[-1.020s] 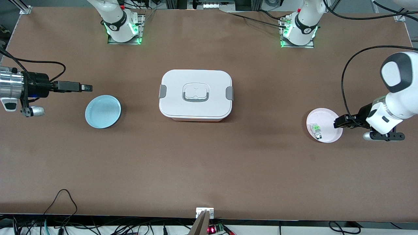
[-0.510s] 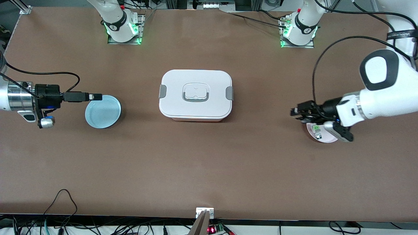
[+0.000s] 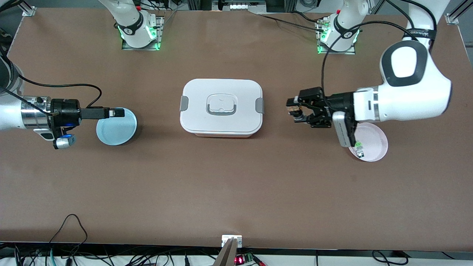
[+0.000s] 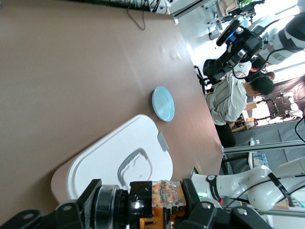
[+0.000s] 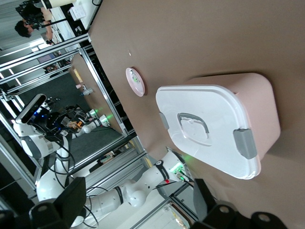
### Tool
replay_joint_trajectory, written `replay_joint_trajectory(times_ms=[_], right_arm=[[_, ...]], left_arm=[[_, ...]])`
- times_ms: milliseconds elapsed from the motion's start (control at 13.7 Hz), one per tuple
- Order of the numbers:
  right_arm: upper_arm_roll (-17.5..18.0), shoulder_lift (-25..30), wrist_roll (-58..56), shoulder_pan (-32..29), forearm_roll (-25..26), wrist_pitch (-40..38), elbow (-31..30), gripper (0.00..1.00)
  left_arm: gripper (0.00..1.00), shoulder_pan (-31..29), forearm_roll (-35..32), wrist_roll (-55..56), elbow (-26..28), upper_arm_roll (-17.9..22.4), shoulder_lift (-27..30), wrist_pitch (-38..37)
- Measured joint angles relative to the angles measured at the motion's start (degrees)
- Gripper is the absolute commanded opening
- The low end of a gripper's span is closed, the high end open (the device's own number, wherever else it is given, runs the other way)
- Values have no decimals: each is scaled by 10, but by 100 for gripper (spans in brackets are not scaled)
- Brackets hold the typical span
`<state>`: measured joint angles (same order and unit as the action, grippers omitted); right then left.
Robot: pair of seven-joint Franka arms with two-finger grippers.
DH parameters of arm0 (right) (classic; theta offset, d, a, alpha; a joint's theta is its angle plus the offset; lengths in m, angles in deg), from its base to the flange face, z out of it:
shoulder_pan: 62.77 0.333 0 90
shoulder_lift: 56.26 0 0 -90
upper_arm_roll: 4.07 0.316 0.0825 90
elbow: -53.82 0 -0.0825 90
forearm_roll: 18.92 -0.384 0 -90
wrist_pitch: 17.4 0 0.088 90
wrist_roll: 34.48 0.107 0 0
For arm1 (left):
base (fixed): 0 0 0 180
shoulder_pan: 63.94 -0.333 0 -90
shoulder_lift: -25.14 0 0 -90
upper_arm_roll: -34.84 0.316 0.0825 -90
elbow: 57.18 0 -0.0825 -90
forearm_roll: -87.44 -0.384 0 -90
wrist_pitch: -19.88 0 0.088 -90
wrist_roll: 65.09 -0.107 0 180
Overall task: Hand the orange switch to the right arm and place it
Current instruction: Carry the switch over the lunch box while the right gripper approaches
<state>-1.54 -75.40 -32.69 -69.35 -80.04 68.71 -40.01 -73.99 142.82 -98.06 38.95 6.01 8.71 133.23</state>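
The right gripper [image 3: 117, 112], a slim black tool on a shiny silver wrist, hangs over the 10 o'clock rim of the pale blue saucer [image 3: 116, 127] at the right arm's end of the brown table [image 3: 236, 177]; its fingers are fully parted. At the table's middle sits the white lidded box [image 3: 221, 107], its grey latches at 3 and 9 o'clock and a handle recessed in the lid, with pink showing under the lid in the right wrist view. Just off the box's 3 o'clock latch, the left gripper [image 3: 294, 109] hangs above bare tabletop, its wide black fingers [image 3: 300, 100] pinched on the orange switch [image 4: 167, 194], which the left wrist view shows as a small orange-ended part clamped between the pads. At the left arm's end lies the pink saucer [image 3: 373, 142], partly under the arm's white forearm, with a small clear-grey part topped in green [image 3: 358, 148] resting near its 8 o'clock edge.
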Motion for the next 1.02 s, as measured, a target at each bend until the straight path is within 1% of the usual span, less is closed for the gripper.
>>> replay_joint_trajectory(times_ms=[73, 219, 291, 437, 583, 728, 874, 1020], right_arm=[[1, 0, 2, 0, -19, 0, -8, 100], [2, 0, 3, 1, -56, 1, -30, 100], [5, 0, 3, 1, -63, 1, -37, 100], [10, 0, 3, 3, -70, 4, -44, 100], [17, 1, 4, 7, -84, 17, -46, 100], [38, 7, 9, 9, -92, 46, -46, 100], [61, 11, 14, 15, -94, 72, -46, 100], [69, 10, 18, 27, -95, 86, -47, 100]], left_arm=[[0, 1, 26, -37, 1, -25, -5, 52], [0, 14, 95, -139, 4, -85, -29, 192], [0, 34, 124, -190, 6, -101, -46, 257], [0, 87, 185, -296, 4, -108, -80, 350], [0, 130, 225, -391, -18, -109, -116, 402], [0, 154, 230, -454, -56, -108, -147, 422], [0, 168, 230, -505, -95, -108, -172, 424], [0, 190, 230, -527, -116, -109, -186, 445]])
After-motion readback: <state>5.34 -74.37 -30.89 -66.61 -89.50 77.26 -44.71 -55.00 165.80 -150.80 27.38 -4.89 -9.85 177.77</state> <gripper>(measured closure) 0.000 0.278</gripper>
